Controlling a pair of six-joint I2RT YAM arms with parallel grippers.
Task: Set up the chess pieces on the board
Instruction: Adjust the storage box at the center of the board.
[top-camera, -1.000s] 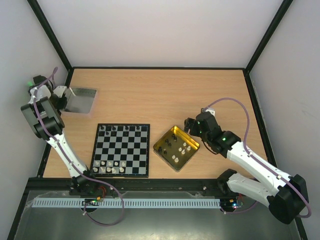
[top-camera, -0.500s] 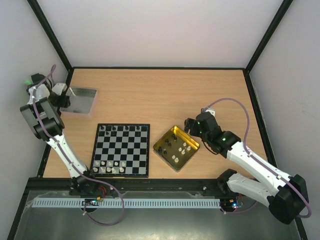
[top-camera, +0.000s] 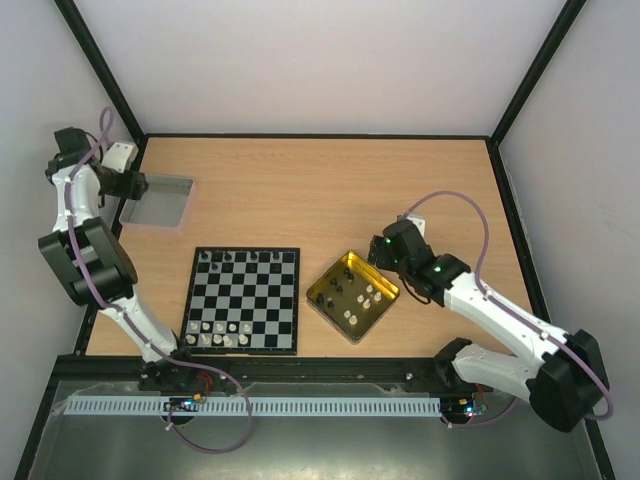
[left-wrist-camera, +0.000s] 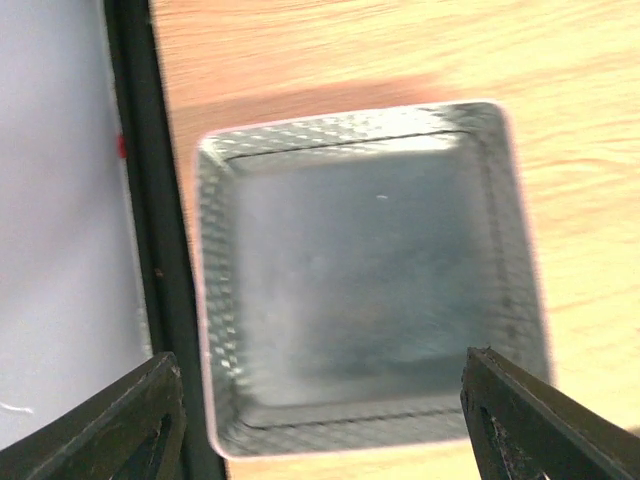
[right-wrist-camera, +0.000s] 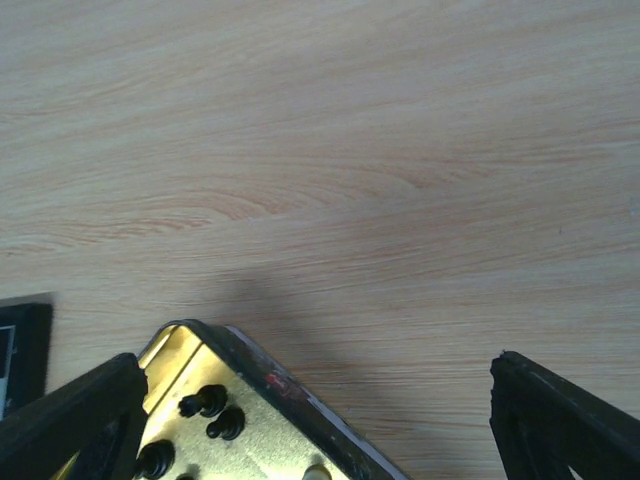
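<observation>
Wood table (top-camera: 300, 190), board (top-camera: 243, 295), chess pieces (top-camera: 220, 327), gold tray (top-camera: 328, 299)

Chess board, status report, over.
Left gripper open over lid; right gripper open at tray edge. Board partly set, more pieces in tray. Nothing blocking.

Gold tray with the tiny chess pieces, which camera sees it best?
The top external view: the whole gold tray shows there. The right wrist view catches only one corner. The left wrist view shows none of it.

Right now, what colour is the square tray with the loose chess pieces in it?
Shiny gold. The tray shows best in the top external view.
</observation>
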